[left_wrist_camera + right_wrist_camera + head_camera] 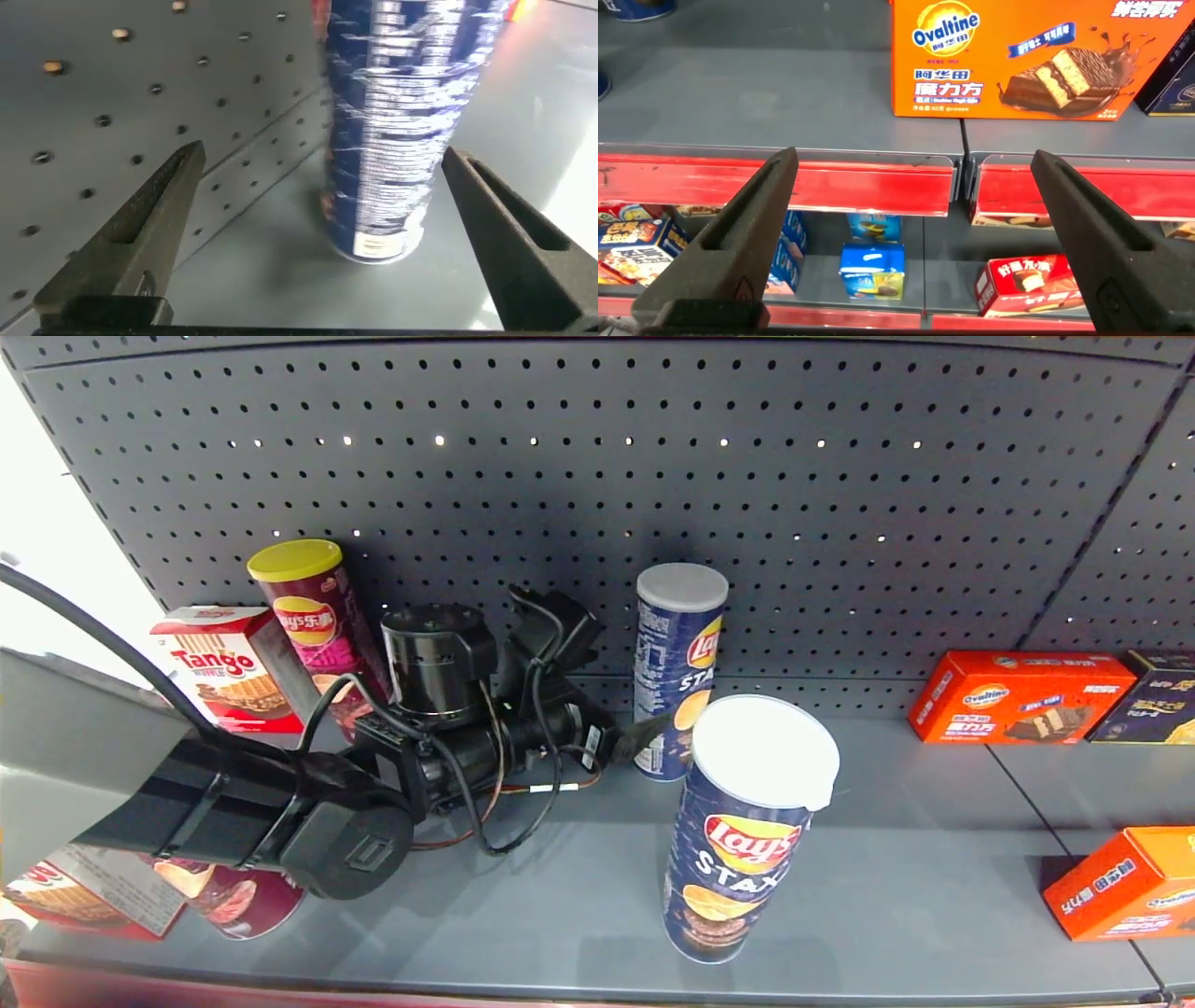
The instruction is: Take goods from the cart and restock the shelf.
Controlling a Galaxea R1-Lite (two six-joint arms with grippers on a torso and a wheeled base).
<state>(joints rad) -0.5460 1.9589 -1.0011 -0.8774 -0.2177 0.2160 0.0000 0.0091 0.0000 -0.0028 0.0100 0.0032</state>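
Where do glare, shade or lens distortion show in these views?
Head view: pegboard edges bow as through a wide lens, and bright light washes out the left edge. Left wrist view: glare brightens the shelf beside the blue can. Right wrist view: lower shelf sits in shade.

A blue chip can [679, 663] with a grey lid stands upright at the back of the shelf [934, 859].

Evenly lit shelf [934, 859], white glare at left, bowed edges.

The black left arm [280, 821] has round joint housings, looped black cables [523, 803] and thin orange wires [448, 840]; the left hand [322, 154] has dark wedge fingers [140, 233].
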